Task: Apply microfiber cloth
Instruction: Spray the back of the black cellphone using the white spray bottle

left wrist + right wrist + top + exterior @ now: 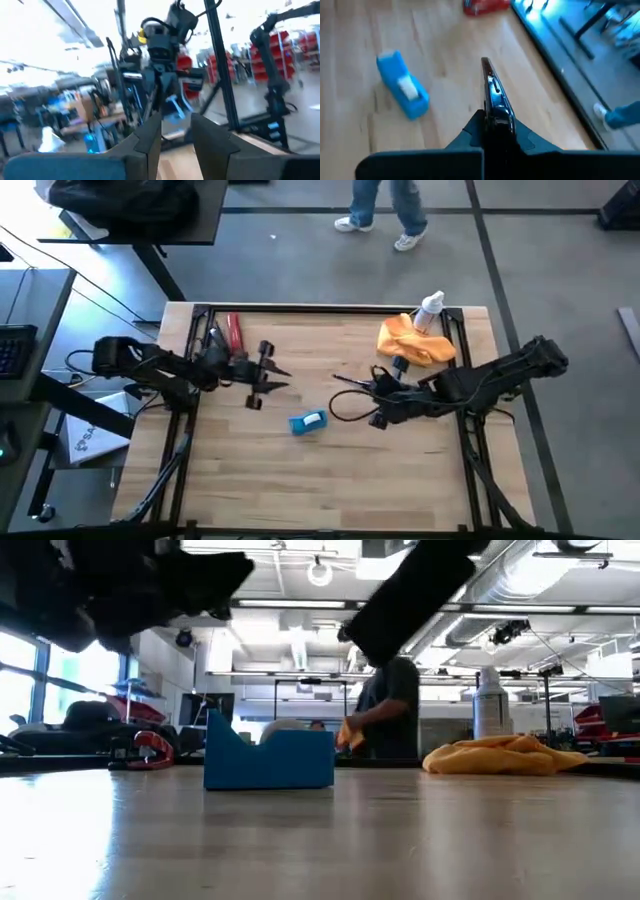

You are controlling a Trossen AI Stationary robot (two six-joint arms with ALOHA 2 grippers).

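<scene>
While the orange cloth lies crumpled and untouched at the far right of the counter, wiping has not begun, so picking it up and rubbing are both left to do. Taking the blue block in the middle of the counter as landmark and going left to right: the left gripper hangs up and to the left of the block, above the wood, its fingers parted with a narrow gap and nothing between them. Just beyond it, farther from the block, lies a red tool. To the right of the block, the right gripper is closed on a thin black phone, held edge-on and clear of the counter. The cloth sits well to the right of the block and farther back, with a white bottle beside it. From the level camera, both arms are dark shapes cut off at the top, and a person standing behind the counter is partly hidden. The phone's screen cannot be made out.
</scene>
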